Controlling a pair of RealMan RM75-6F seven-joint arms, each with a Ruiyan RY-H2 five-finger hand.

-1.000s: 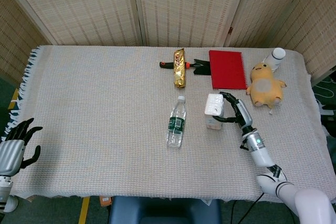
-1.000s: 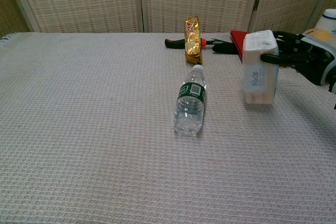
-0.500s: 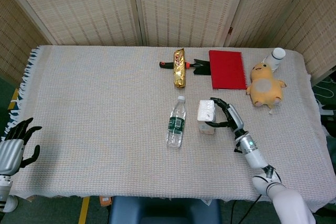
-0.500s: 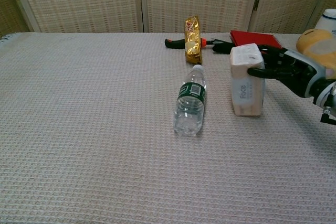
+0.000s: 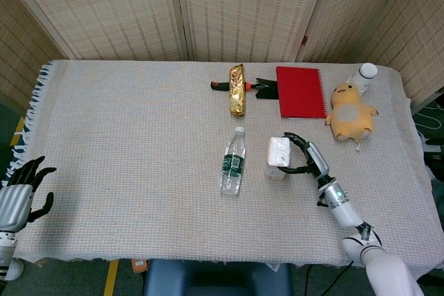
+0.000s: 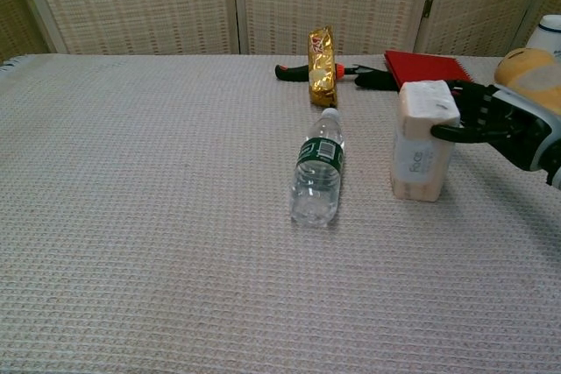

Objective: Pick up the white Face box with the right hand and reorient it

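Beside bottle (image 6: 317,175): R hand (image 6: 502,122) gripping Face box (image 6: 422,139)

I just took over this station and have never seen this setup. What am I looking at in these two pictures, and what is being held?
Both pictures come from the robot's own cameras: the head view looks down at the cloth-covered table, and the chest view looks across it from lower down. The right robot hand, black-fingered on a silver arm, grips the white Face box, which stands on end, slightly tilted, its base on or just above the cloth. The left robot hand hangs off the table's near left corner, fingers spread, holding nothing. Also on the table: a water bottle lying on its side, a gold packet across a black-handled tool, a red notebook, a yellow plush toy and a white bottle.
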